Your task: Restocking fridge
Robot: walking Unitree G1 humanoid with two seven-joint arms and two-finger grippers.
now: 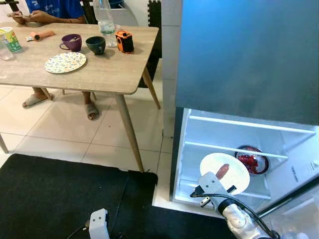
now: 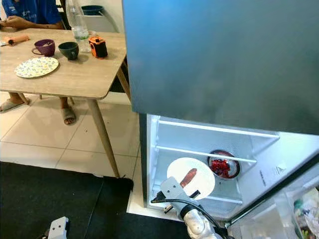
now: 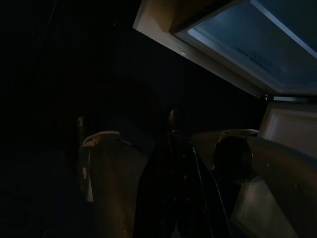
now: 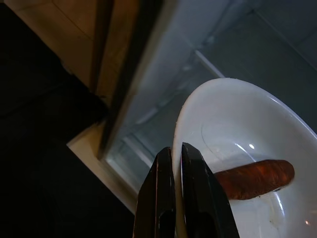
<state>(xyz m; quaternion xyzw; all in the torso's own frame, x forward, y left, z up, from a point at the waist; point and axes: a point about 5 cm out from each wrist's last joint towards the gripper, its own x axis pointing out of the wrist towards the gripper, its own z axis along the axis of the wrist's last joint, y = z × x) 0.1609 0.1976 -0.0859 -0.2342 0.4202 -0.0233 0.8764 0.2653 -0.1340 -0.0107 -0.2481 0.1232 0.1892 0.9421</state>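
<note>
Now carrying a white plate (image 1: 225, 173) with a sausage (image 4: 255, 177) into the open fridge (image 1: 234, 149), right gripper (image 4: 178, 156) pinching its rim. Holding it at the compartment mouth, just beside a red-filled bowl (image 1: 252, 160). Next, likely needing a level reach inward before releasing. Left gripper: cannot tell.

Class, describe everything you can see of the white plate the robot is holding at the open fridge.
The white plate is round, glossy and shallow, ceramic by its look, with a raised rim. A single reddish-brown sausage lies on it. The right gripper pinches its rim edge between both black fingers, holding it tilted at the open fridge, in front of the lower shelf. A bowl of red food sits behind it on that shelf.
</note>
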